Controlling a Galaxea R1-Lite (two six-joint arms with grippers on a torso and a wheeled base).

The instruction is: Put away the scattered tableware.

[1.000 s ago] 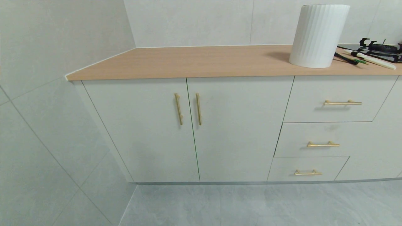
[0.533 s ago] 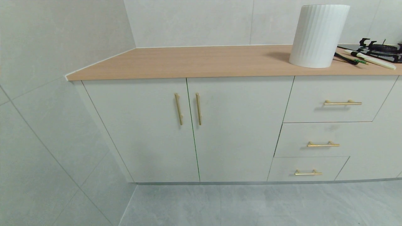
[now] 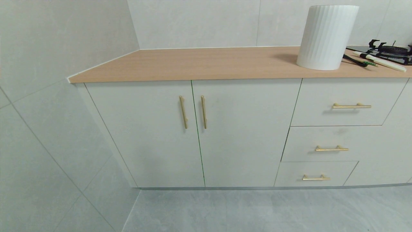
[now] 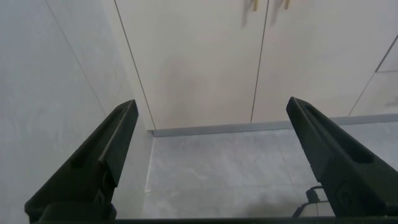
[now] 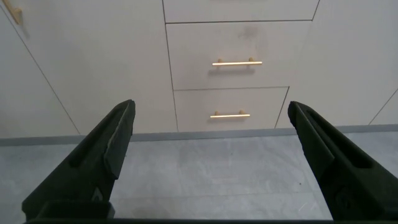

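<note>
- Left tool (image 4: 211,104) and right tool (image 5: 211,105): both wide apart, empty.
- Tableware (image 3: 381,60) lies on the tabletop (image 3: 199,62) at 2 o'clock, just beside the holder (image 3: 326,37).
- Likely best: roll toward 2 o'clock before reaching.

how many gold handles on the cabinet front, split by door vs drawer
door handles: 2
drawer handles: 3
total: 5
</note>
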